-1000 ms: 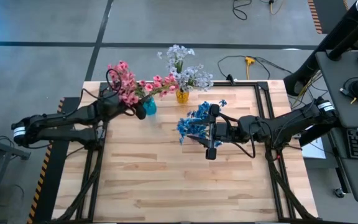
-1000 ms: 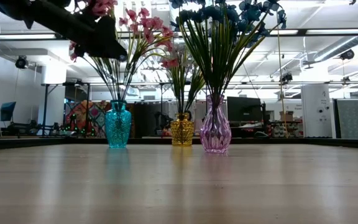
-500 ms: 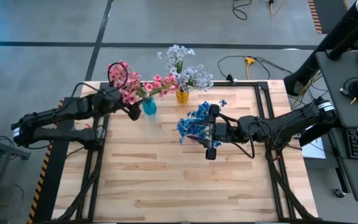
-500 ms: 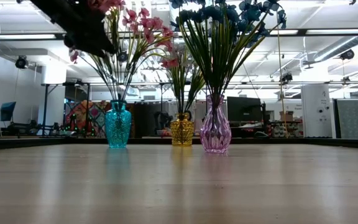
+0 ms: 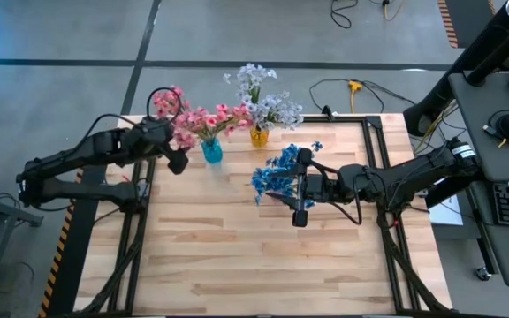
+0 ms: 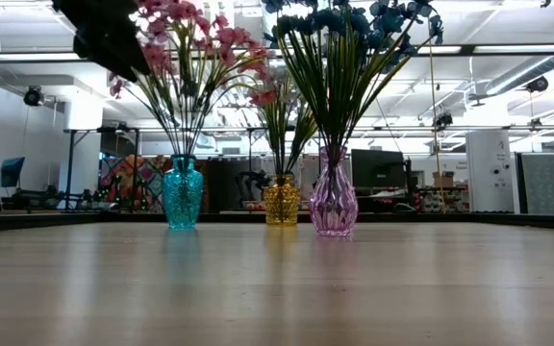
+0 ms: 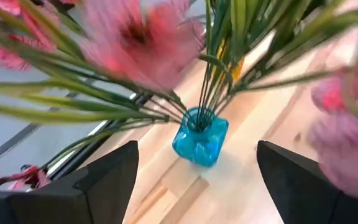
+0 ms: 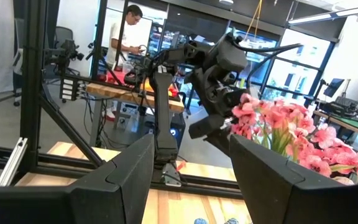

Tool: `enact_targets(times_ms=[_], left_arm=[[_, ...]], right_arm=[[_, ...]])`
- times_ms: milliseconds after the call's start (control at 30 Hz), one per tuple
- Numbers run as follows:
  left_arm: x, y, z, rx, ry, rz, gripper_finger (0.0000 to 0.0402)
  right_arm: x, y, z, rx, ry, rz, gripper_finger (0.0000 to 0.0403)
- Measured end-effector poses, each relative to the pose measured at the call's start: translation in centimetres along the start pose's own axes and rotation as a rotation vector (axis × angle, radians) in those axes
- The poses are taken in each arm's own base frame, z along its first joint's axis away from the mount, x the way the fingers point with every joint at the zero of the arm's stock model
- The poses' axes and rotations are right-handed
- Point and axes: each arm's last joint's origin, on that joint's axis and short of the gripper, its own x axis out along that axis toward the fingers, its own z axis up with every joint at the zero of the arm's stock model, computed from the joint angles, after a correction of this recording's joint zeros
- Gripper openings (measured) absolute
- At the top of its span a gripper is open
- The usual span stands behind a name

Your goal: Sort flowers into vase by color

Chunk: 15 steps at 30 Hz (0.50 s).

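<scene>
Honestly, the left tool [image 5: 177, 160] hangs with fingers apart beside the pink flowers [image 5: 197, 122] in the teal vase [image 5: 211, 151]; the right tool [image 5: 300, 189], jaws parted, hovers over the blue flowers [image 5: 278, 172]; a careless retreat could snag blooms and tip the vase on the bench [image 5: 237, 256].

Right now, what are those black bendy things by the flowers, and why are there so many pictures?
Those are two robot arms at a wooden table. Each ends in a claw with two fingers. One picture looks down from above, one looks across at table height, and one comes from a camera on each wrist.

On the table stand three little vases: a teal vase with pink flowers, a yellow vase with pale flowers, and a purple vase with blue flowers.

The left claw is open beside the pink flowers, holding nothing. The right claw is by the blue flowers. Its fingers stand apart, and I see nothing between them.
</scene>
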Motion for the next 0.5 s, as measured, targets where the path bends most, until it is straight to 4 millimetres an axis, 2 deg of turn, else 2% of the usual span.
enact_targets(times_ms=[300,500], left_arm=[[-2.7,0.8,0.2,0.007,0.085,0.002,0.0309],[-4.9,1.5,1.1,-0.024,0.040,-0.032,0.0309]], right_arm=[[0.0,0.0,0.0,0.001,0.001,0.001,0.0203],[0.0,0.0,-0.1,-0.002,0.006,0.002,0.0203]])
